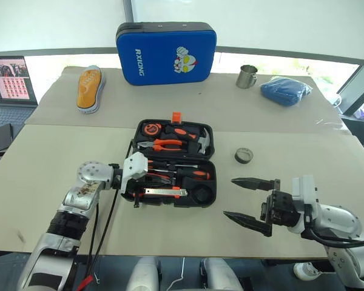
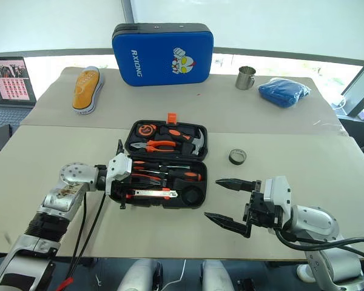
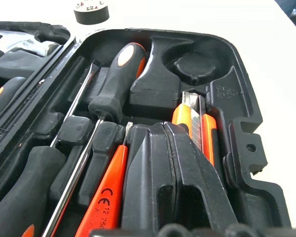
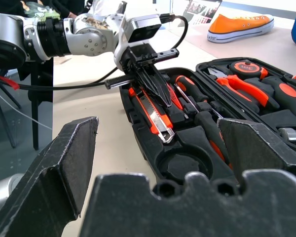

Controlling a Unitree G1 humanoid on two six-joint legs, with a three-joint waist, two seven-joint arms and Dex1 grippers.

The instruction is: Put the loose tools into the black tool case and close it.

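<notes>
Black plastic, with moulded slots inside, the hinged tool case (image 1: 173,162) lies open on the beige worktop (image 1: 279,130), its orange latch (image 1: 176,116) at the far edge. In the near half lie two screwdrivers with black-and-orange handles (image 1: 181,172), a slim orange tester screwdriver (image 3: 106,195) and an orange-and-black utility knife (image 1: 164,191). The far half holds orange-handled pliers (image 1: 164,145) and a steel-headed hammer (image 1: 201,142).

The left gripper (image 4: 155,88) reaches into the near half from its left end. Its fingers (image 3: 172,182) are pressed together with nothing between them; the tester screwdriver lies just beside them on one side and the utility knife on the other.

The right gripper (image 1: 250,199) hovers over the worktop just to the right of the case, its two black fingers (image 1: 253,182) spread wide and holding nothing. A small dark tape roll (image 1: 244,156) sits on the worktop beyond these fingers, outside the case.

Further back from both grippers stand a blue cartoon-printed case (image 1: 166,53), an orange sneaker (image 1: 90,88), a metal cup (image 1: 246,76) and a blue cloth in a clear bag (image 1: 285,90).
</notes>
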